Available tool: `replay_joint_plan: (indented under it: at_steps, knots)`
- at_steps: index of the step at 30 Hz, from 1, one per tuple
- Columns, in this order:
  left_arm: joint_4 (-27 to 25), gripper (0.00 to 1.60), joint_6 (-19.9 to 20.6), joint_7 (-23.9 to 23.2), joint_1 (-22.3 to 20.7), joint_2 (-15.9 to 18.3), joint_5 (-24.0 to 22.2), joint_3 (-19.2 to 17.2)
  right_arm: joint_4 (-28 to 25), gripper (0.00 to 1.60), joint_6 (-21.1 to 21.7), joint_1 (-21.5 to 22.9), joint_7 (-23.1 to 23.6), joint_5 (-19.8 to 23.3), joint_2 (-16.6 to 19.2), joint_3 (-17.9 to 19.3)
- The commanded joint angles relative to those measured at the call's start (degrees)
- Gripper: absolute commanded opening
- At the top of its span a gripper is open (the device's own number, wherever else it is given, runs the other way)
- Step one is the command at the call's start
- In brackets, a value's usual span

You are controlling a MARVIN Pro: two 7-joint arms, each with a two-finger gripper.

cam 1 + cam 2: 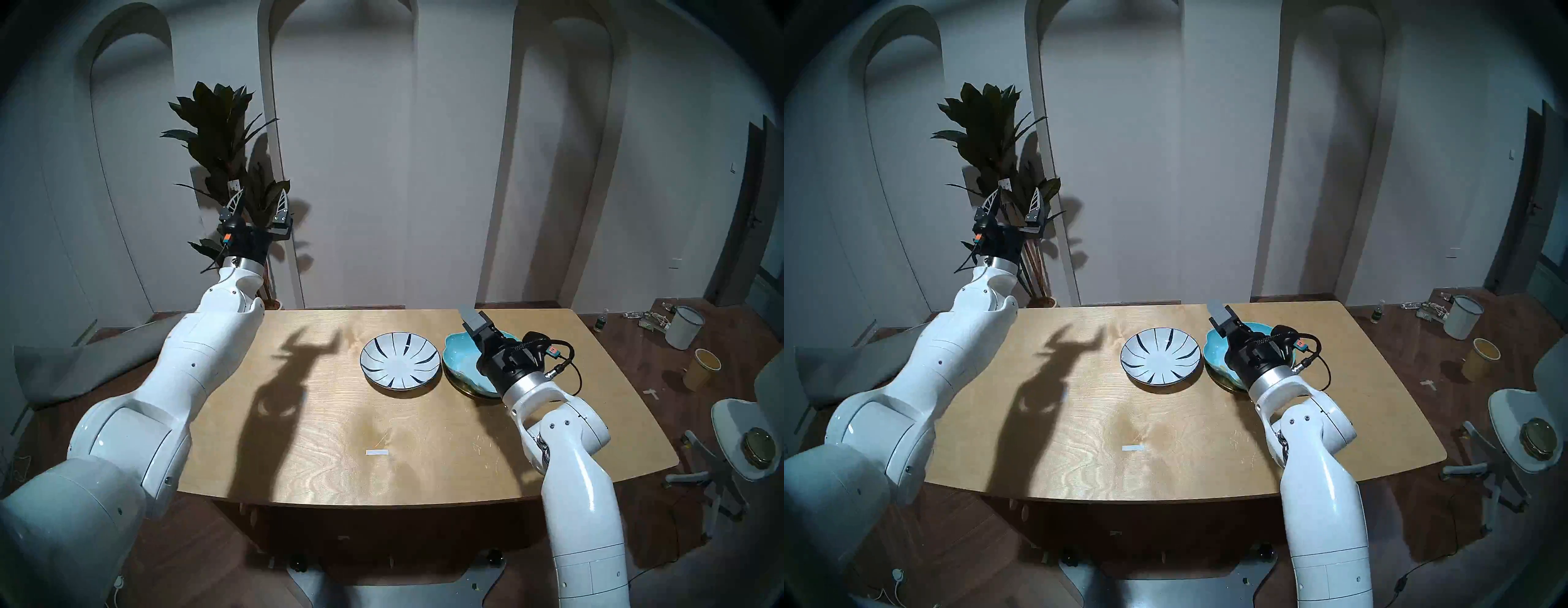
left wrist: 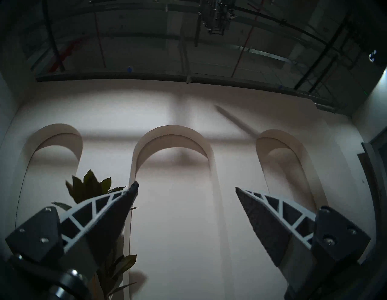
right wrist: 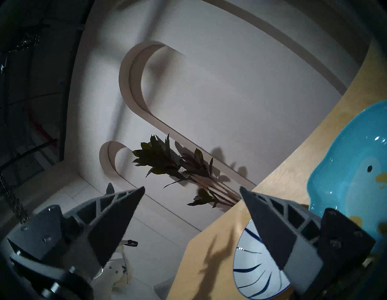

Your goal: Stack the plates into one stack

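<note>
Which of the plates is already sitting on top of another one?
The turquoise plate, under the right gripper: it rests on the gold plate, whose rim peeks out beneath. The striped white plate lies alone on the table.

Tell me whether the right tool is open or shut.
Open. In the right wrist view the right tool's two dark fingers stand wide apart with nothing between them, above the wavy-edged turquoise plate.

The right gripper (image 1: 475,325) and wrist cover the middle of the turquoise plate (image 1: 456,352) at centre right; the gold plate (image 1: 466,391) beneath shows only a sliver. In the right wrist view the striped plate (image 3: 251,272) runs behind a finger (image 3: 272,226), lower right
</note>
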Motion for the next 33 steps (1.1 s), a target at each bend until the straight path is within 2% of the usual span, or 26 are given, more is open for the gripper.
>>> replay_joint_plan:
  at_steps: [1, 3, 6, 7, 9, 11, 12, 14, 15, 17, 20, 26, 28, 29, 33]
  knots:
    - [0.2, 1.60, 2.2, -4.2, -4.3, 4.6, 3.3, 1.7, -0.7, 1.60, -0.6, 0.4, -3.9, 8.7, -0.5, -1.8]
    - [0.4, 1.60, 3.2, -5.8, -5.0, 5.3, 4.3, 2.6, -1.1, 1.60, -1.1, -0.4, -6.1, 12.8, -0.4, -3.4]
    - [0.6, 1.60, 4.0, -7.2, -5.6, 5.8, 5.0, 3.2, -1.9, 1.60, -2.0, -1.0, -8.3, 16.5, -0.2, -5.1]
    - [0.6, 1.60, 4.0, -7.2, -5.6, 5.8, 5.0, 3.2, -1.9, 1.60, -2.0, -1.0, -8.3, 16.5, -0.2, -5.1]
    - [0.9, 1.60, 4.9, -8.6, -6.2, 6.3, 5.8, 3.9, -3.2, 1.60, -3.3, -1.9, -10.8, 20.5, 0.0, -6.9]
    - [1.2, 1.60, 5.2, -9.2, -6.5, 6.5, 6.1, 4.1, -3.7, 1.60, -3.8, -2.2, -12.0, 22.0, 0.1, -7.5]
    - [1.8, 1.60, 7.1, -10.3, -7.1, 6.8, 6.6, 4.8, -4.5, 1.60, -5.4, -2.9, -14.2, 24.1, 0.3, -8.3]
    - [2.1, 1.60, 8.1, -10.5, -7.3, 6.6, 6.2, 4.8, -4.9, 1.60, -6.1, -3.1, -15.2, 25.3, 0.4, -8.6]
    - [2.7, 1.60, 11.0, -11.3, -8.0, 6.4, 6.0, 5.1, -5.7, 1.60, -7.6, -3.4, -17.2, 27.6, 0.6, -9.2]
    - [3.0, 1.60, 12.0, -11.6, -8.3, 6.3, 5.9, 5.1, -6.1, 1.60, -8.2, -3.4, -18.0, 28.4, 0.6, -9.4]
    - [4.7, 1.60, 17.0, -13.1, -9.8, 5.9, 5.5, 5.6, -7.7, 1.60, -11.5, -3.7, -22.3, 31.9, 0.9, -10.4]
    - [6.4, 1.60, 23.2, -14.6, -11.6, 5.4, 4.4, 5.5, -10.0, 1.60, -15.0, -2.4, -28.5, 34.1, 1.0, -11.0]
    - [6.8, 1.60, 27.0, -15.4, -12.5, 5.3, 3.3, 5.0, -11.3, 1.60, -16.7, -1.4, -31.9, 34.6, 0.9, -11.2]
    - [6.8, 1.60, 27.0, -15.4, -12.5, 5.3, 3.3, 5.0, -11.3, 1.60, -16.7, -1.4, -31.9, 34.6, 0.9, -11.2]
    - [7.3, 1.60, 30.4, -16.7, -13.3, 5.1, 2.3, 4.4, -12.6, 1.60, -18.8, -0.3, -37.3, 35.5, 0.7, -11.1]
